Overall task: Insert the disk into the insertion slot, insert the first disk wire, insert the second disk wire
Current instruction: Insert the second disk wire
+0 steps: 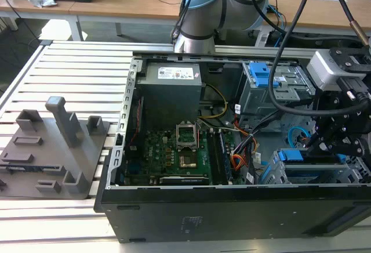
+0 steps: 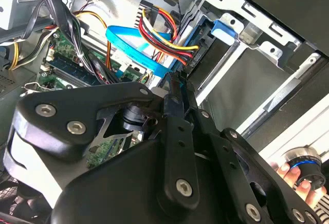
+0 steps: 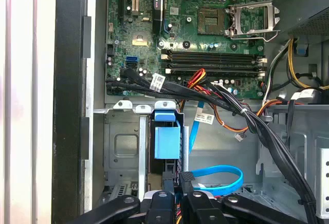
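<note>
Now, claw (image 2: 177, 80) pressed together beside the seated disk (image 3: 166, 143), second disk wire (image 3: 216, 175) looped near.

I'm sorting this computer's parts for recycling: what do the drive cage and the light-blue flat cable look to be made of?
The insertion slot looks like bare sheet metal: dull grey, with stamped cutouts and folded edges. The second disk wire looks like flexible plastic-sheathed cable: smooth, slightly glossy, bent in a loop.

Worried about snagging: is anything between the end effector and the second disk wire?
Nothing visible. The end effector sits right at the plug end of the second disk wire; the black wire bundle passes beside, not between.
</note>
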